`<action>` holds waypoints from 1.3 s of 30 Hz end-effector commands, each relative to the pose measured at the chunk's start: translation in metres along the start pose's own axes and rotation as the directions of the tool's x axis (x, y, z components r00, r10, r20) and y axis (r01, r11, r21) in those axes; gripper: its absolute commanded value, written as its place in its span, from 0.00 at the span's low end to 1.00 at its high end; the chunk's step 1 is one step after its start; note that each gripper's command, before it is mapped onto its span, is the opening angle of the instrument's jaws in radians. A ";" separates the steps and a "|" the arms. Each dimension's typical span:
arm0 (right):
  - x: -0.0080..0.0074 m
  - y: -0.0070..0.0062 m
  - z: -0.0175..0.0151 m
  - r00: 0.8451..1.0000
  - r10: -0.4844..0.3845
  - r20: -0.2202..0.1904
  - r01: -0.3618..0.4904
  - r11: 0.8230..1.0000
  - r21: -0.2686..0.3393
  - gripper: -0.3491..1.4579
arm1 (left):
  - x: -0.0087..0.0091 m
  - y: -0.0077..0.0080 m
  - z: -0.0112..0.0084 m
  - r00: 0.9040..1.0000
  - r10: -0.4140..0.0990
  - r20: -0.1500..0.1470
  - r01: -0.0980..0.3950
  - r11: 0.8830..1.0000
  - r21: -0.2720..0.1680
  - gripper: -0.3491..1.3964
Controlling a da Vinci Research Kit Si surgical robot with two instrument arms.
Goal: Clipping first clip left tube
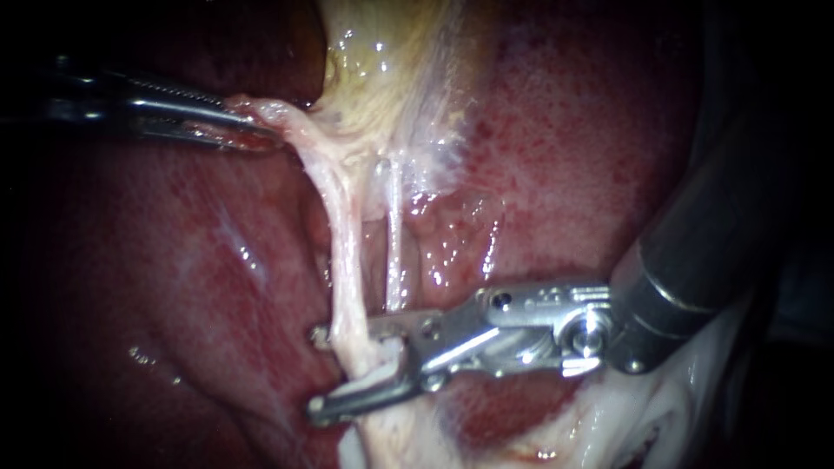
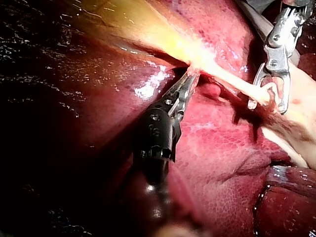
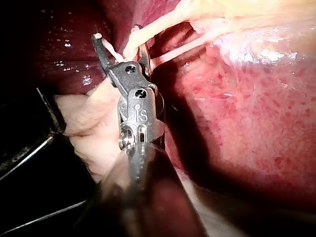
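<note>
The left tube (image 1: 346,260) is a pale pink strand running down from the yellowish gallbladder (image 1: 391,69); a thinner right tube (image 1: 395,247) lies beside it. My right instrument (image 1: 330,369) reaches in from the right, and its long jaws stand open astride the lower part of the left tube, with a small white piece showing deep in the jaws. The right wrist view shows the same straddle: right instrument (image 3: 118,42), left tube (image 3: 148,32). My left instrument (image 1: 252,126) is shut on tissue at the gallbladder's neck and holds it taut toward the left; it also shows in its own view (image 2: 190,81).
Red, wet liver (image 1: 565,130) surrounds the tubes on both sides. Pale whitish tissue (image 1: 625,417) lies under the right instrument's shaft. In the left wrist view the right instrument (image 2: 267,96) sits ahead of my left jaws, around the strand.
</note>
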State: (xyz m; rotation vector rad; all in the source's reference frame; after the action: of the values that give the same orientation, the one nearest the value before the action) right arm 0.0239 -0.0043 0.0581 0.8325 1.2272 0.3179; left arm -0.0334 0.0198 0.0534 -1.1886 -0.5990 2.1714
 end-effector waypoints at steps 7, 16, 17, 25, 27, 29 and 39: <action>0.0007 -0.0008 -0.0002 1.000 -0.001 0.001 0.001 1.000 0.008 0.43 | 0.0000 0.0000 0.0000 1.000 0.000 0.000 0.000 1.000 0.000 0.00; 0.0005 -0.0005 -0.0013 1.000 0.000 0.001 0.000 1.000 0.012 0.28 | 0.0000 0.0000 0.0000 1.000 0.000 0.000 0.000 1.000 0.000 0.00; 0.0005 -0.0005 -0.0014 1.000 0.000 0.001 0.000 1.000 0.013 0.24 | 0.0000 0.0000 0.0000 1.000 0.000 0.000 0.000 1.000 0.000 0.00; 0.0003 -0.0007 -0.0017 0.999 0.053 0.003 -0.053 0.998 0.017 0.00 | 0.0000 -0.0001 0.0000 1.000 0.000 0.000 0.000 1.000 0.000 0.00; 0.0003 -0.0007 -0.0018 0.996 0.094 0.004 -0.094 0.995 0.020 0.00 | 0.0000 -0.0001 0.0000 1.000 0.000 0.000 0.000 1.000 0.000 0.00; 0.0003 -0.0007 -0.0018 0.990 0.141 0.004 -0.141 0.990 0.019 0.00 | 0.0000 -0.0001 0.0000 1.000 0.000 0.000 0.000 1.000 0.000 0.00; -0.0001 -0.0008 -0.0018 0.989 0.150 0.004 -0.150 0.988 0.021 0.00 | 0.0000 -0.0003 0.0000 1.000 0.000 0.000 0.000 1.000 0.000 0.00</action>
State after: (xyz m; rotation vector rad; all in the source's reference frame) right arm 0.0221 -0.0040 0.0574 0.9467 1.1705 0.4255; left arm -0.0333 0.0200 0.0537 -1.1878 -0.5983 2.1712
